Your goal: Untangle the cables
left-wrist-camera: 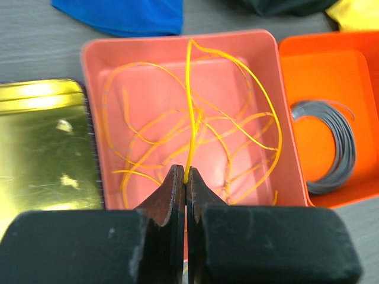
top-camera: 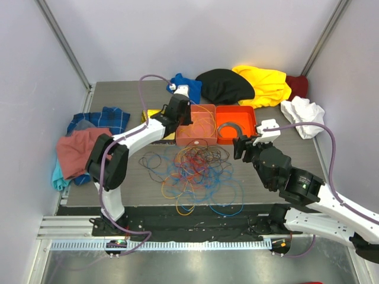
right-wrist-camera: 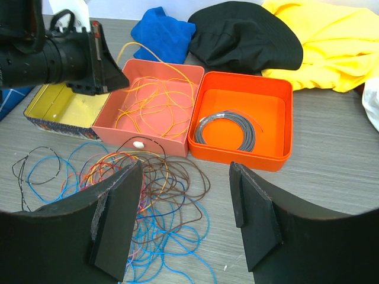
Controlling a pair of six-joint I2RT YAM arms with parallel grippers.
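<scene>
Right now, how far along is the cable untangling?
Done: several yellow cables lie loose in the pink bin, a grey coil in the orange bin. In hand: the left tool is shut on one yellow cable above the pink bin. Left: a tangle of blue, red and dark cables on the table, beside the open, empty right tool.

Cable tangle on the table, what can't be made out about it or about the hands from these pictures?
- Top view: strands in the cable tangle are too thin to tell which crosses over which.
- Right wrist view: fingers of the right hand and the bottom edge hide the tangle's near part.
- Left wrist view: the tangle is out of frame; the left hand hides the held end of the yellow cable.
</scene>
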